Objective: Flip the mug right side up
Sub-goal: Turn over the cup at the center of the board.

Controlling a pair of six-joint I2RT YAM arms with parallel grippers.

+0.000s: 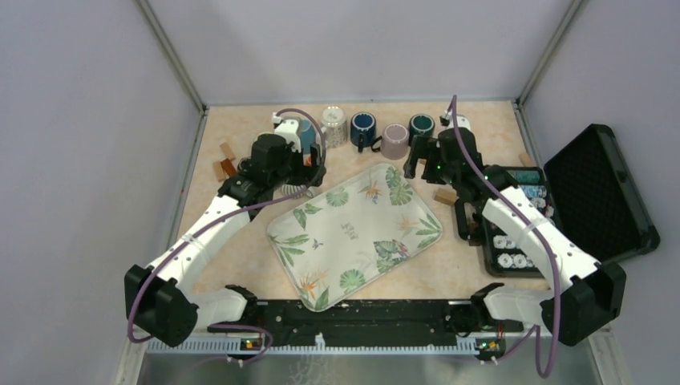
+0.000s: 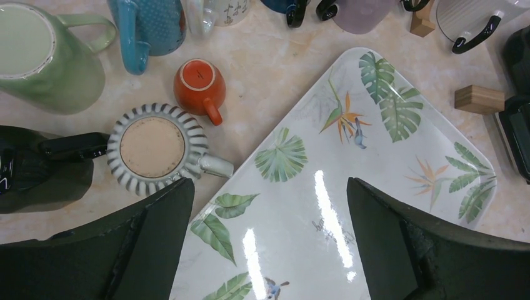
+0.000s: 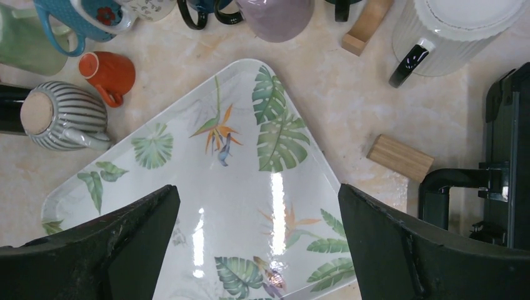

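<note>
The grey-and-white striped ceramic mug (image 2: 152, 148) is standing mouth down on the beige marbled tabletop (image 2: 269, 56), with its bare, sand-coloured base facing straight up. Its long axis is running vertically. Its pale handle is sticking out sideways toward the white rectangular tray printed with green leaves (image 2: 387, 162), and the end of the handle is reaching just to the tray's rim. The mug is sitting just off the tray's left corner, on the left arm's side of the table.

A small orange mug (image 2: 199, 84) is standing close behind it, also base up, with its handle pointing toward the striped mug; the two are not touching. A larger pale green mug (image 2: 44, 56) is resting farther to the left.

The left gripper (image 2: 269, 187) is hanging over the tray's edge with its fingers spread wide and gripping nothing; one fingertip is sitting just beside the striped mug in the wrist view. The right gripper (image 3: 257, 190) is hovering above the tray's far part, its fingers likewise spread apart and empty, well away from the striped mug (image 3: 62, 115).
</note>
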